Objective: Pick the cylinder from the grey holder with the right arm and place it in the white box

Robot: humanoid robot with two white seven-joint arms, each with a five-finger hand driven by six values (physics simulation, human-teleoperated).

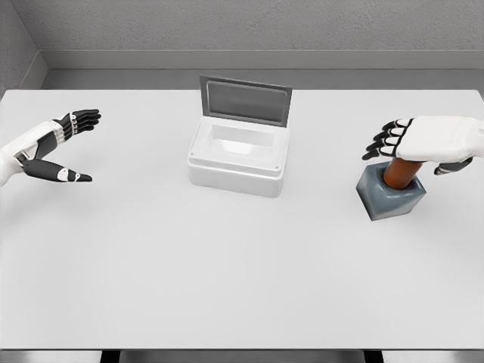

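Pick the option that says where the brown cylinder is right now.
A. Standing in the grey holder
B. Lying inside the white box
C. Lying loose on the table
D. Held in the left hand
A: the cylinder stands upright in the grey holder at the table's right, with the right hand over its top; the white box holds nothing visible, and the left hand is open.

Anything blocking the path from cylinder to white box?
Nothing visible. The cylinder sits in the grey holder under the right hand; only bare table lies between it and the white box, whose lid stands open.
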